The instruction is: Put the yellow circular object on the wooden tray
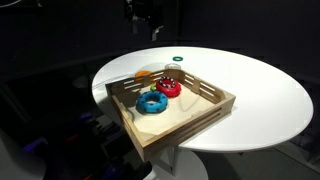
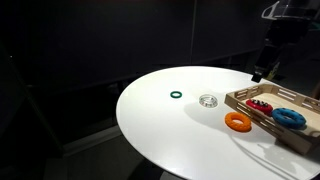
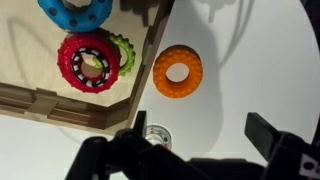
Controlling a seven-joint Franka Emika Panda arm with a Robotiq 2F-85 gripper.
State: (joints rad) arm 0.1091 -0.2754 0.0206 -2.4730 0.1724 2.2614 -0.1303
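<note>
The yellow circular object (image 3: 177, 71) is an orange-yellow ring lying flat on the white table, just outside the wooden tray's corner. It shows in both exterior views (image 1: 145, 74) (image 2: 237, 121). The wooden tray (image 3: 60, 100) (image 1: 190, 118) (image 2: 300, 135) holds a red ring (image 3: 88, 62), a blue ring (image 3: 75, 10) and a green toothed piece (image 3: 126, 52). My gripper (image 3: 205, 135) is open and empty. It hangs well above the table, near the yellow ring and the tray's corner (image 2: 262, 70) (image 1: 150, 25).
A small silver round object (image 3: 153, 135) (image 2: 208, 100) lies on the table by my one finger. A small green ring (image 2: 176, 96) (image 1: 178, 59) lies farther off. The round white table (image 2: 180, 135) ends in darkness all around.
</note>
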